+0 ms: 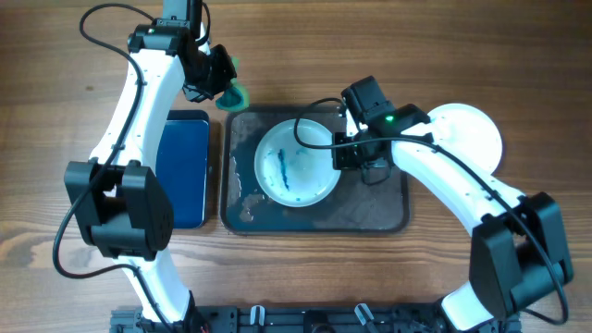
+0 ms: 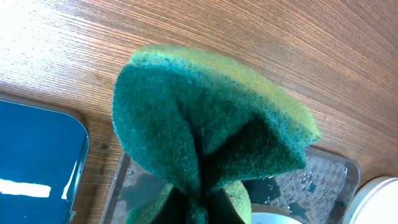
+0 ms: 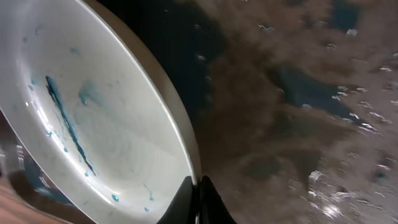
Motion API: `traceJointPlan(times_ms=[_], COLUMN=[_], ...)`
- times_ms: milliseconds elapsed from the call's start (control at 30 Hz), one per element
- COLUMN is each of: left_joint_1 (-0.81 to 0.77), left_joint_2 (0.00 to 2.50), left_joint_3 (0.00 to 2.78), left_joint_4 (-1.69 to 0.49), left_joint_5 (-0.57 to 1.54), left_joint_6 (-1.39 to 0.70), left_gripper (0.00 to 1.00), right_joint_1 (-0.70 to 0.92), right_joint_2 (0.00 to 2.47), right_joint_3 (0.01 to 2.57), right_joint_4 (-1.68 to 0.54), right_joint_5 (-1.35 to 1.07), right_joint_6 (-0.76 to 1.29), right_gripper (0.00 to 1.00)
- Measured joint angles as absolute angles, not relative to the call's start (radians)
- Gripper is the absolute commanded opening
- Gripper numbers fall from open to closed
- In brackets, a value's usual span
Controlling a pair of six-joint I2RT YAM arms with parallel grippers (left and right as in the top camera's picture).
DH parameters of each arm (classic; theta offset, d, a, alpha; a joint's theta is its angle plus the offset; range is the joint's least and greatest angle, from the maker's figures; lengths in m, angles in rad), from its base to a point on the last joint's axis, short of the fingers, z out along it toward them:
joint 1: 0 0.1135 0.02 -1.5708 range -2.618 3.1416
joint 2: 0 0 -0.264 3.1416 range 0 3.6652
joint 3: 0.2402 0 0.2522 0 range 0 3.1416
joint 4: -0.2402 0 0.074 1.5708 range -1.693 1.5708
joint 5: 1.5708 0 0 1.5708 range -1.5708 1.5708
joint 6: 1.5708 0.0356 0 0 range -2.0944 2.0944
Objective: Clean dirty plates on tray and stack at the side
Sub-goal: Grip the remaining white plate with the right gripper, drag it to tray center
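**A:** How are the fingers set?

**B:** The right gripper [image 1: 344, 154] is clamped fully on the rim of the dirty plate [image 1: 296, 163]. The plate spreads leftward from those fingertips, over the wet tray [image 1: 398, 222]. Whether it is lifted clear cannot be told. The left gripper [image 1: 220, 78] is pinched shut on a folded green sponge [image 2: 205, 124].

**A:** Which way does the plate lie from the sponge?

**B:** It lies to the right of the left fingers and back toward the robot's base, apart from them. The sponge is held past the tray's far left corner. The plate is round, so no long axis is offered. The smeared face is left exposed, and the left arm is judged the one to be brought across.
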State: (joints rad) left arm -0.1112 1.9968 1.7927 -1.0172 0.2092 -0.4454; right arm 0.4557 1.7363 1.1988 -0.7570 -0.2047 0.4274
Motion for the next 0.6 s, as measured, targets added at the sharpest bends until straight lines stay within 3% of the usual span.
traceJointPlan(times_ms=[67,100,167,367,600], left_joint_1=[-0.111,-0.111,-0.111,-0.114,-0.119], left_joint_2=[1.997,1.997,1.997,1.997,1.997], left_joint_3=[1.793,1.793,1.793,1.793,1.793], left_joint_4=[-1.017,-1.017,-1.017,-1.017,-1.016], left_joint_5=[0.209,0.209,0.209,0.206,0.205], left_joint_6=[-0.445,-0.446,-0.445,-0.445,-0.445], left_gripper=[0.04,0.04,0.04,0.04,0.04], right_joint_1=[0.455,0.455,0.455,0.455,0.449], right_joint_2=[1.772,1.801,1.837,1.937,1.962], right_joint_3=[1.2,1.2,1.222,1.293,1.304], right_joint_4=[-0.72,-0.715,-0.72,-0.734,-0.738], right_joint_5=[-0.237,-0.256,-0.277,-0.296,-0.299], right_joint_6=[0.446,0.454,0.463,0.471,0.471], right_gripper=[0.08,0.17,0.26,0.25,0.31])
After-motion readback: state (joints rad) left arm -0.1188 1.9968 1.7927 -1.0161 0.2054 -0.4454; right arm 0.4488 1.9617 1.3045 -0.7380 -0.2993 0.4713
